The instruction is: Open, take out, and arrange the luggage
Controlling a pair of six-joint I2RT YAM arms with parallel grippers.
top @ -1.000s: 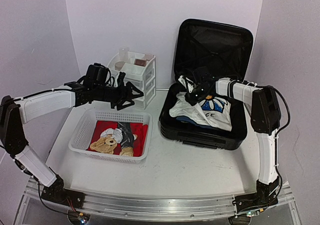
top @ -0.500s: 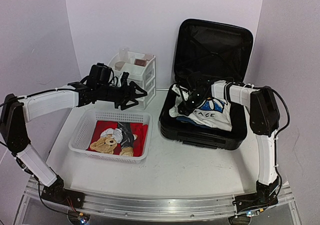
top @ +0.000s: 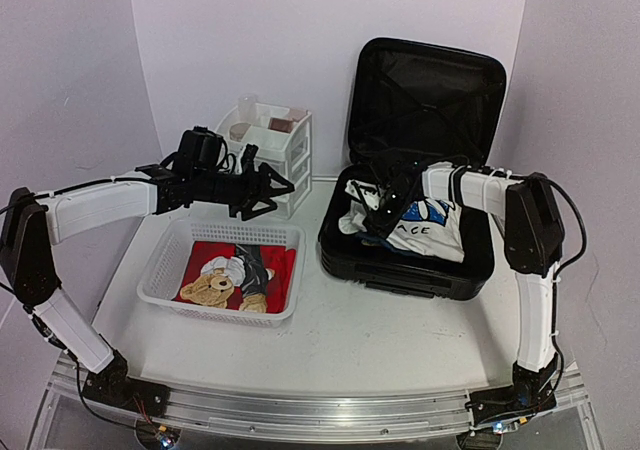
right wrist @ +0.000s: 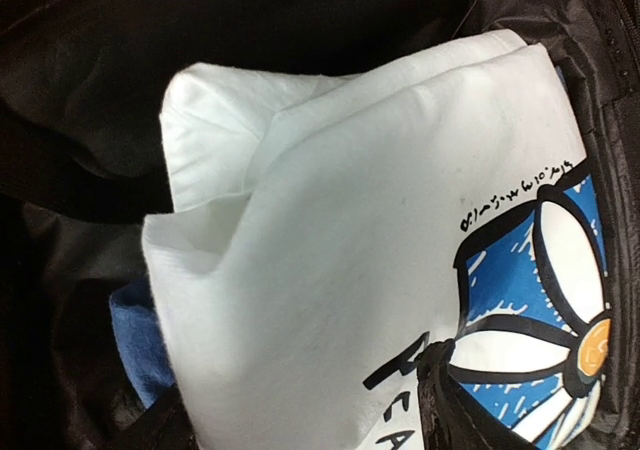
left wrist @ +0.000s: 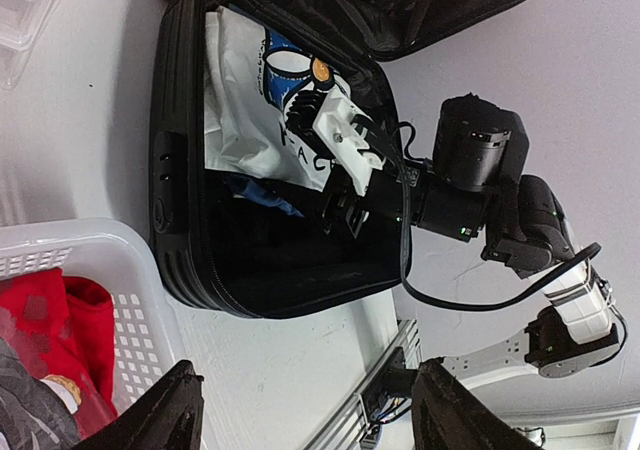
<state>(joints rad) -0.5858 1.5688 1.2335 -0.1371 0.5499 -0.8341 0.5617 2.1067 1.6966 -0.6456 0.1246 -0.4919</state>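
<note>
This was a robot test booth in a lab rather than a lived-in room: bare pale walls [top: 250,40] closed round a white worktop [top: 400,340], and a metal rail [top: 320,415] along its near edge carried the left arm [top: 95,210] and the right arm [top: 535,310] with loose cables. The suitcase [top: 430,80], basket [top: 160,270] and small drawer unit [top: 290,158] stood on it like staged props.

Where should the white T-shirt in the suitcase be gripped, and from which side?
Pinch the raised folded corner of the white T-shirt, away from its flower print, coming down from above with the right gripper. The layers bunch up there, so its jaws can probably straddle them.
</note>
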